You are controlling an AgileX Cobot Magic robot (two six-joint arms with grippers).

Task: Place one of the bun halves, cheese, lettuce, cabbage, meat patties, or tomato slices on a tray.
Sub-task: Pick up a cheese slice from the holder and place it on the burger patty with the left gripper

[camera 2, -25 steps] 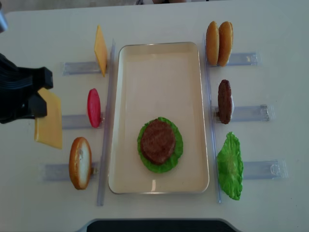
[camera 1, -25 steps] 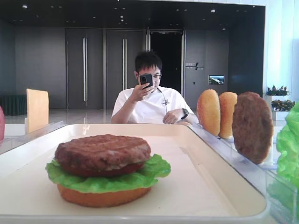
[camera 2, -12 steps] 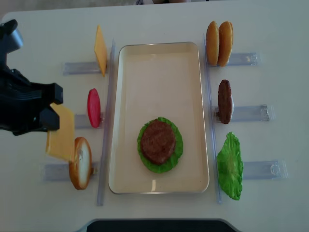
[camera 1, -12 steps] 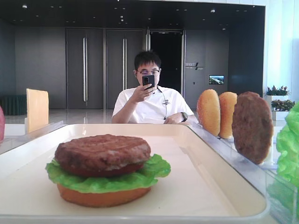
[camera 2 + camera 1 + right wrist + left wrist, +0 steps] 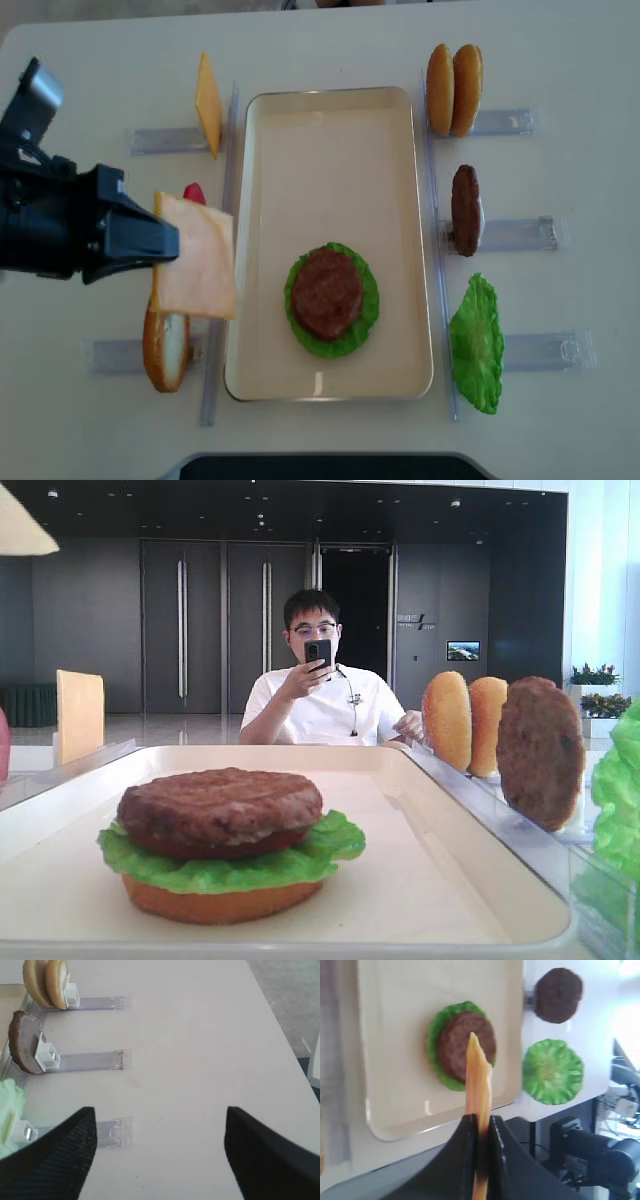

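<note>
My left gripper (image 5: 165,240) is shut on a yellow-orange cheese slice (image 5: 195,258), held above the table just left of the cream tray (image 5: 330,130). The slice's right edge hangs over the tray's left rim. In the left wrist view the cheese (image 5: 478,1080) stands edge-on between the black fingers (image 5: 465,1132), in line with the stack below. That stack sits in the tray's near half: a meat patty (image 5: 326,292) on a tomato slice on lettuce (image 5: 362,325) on a bun half (image 5: 220,902). My right gripper (image 5: 160,1115) is open over bare table, right of the racks.
Clear racks line both sides of the tray. The left ones hold a second cheese slice (image 5: 208,103), a red tomato slice (image 5: 192,190) mostly hidden by the held cheese, and a bun half (image 5: 165,345). The right ones hold two bun halves (image 5: 453,90), a patty (image 5: 465,208) and lettuce (image 5: 477,342).
My left gripper has carried the cheese rightward, from beyond the left racks to the tray's left rim. The slice now covers most of the tomato slice. Nothing on the tray moved.
</note>
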